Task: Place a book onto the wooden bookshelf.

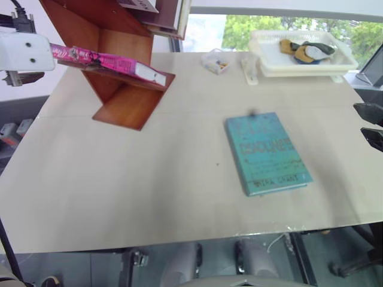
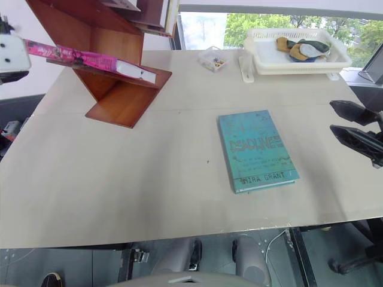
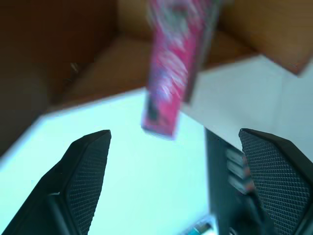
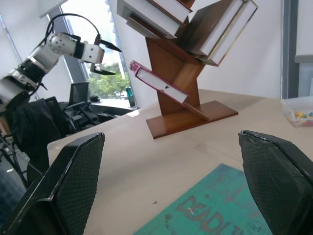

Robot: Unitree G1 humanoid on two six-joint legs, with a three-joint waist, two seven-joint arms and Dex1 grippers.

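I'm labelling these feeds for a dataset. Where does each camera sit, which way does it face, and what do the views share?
Left and right eye views: on the head, looking forward and down at the table; right gripper at the edge.
Left wrist view: along the open left gripper toward the pink book.
Right wrist view: along the open right gripper, past the teal book, toward the bookshelf and the left gripper.
Shared: pink book on the bookshelf.

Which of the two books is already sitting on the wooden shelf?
The bright pink book, resting on a slanted board of the wooden shelf. The teal book lies flat on the table.
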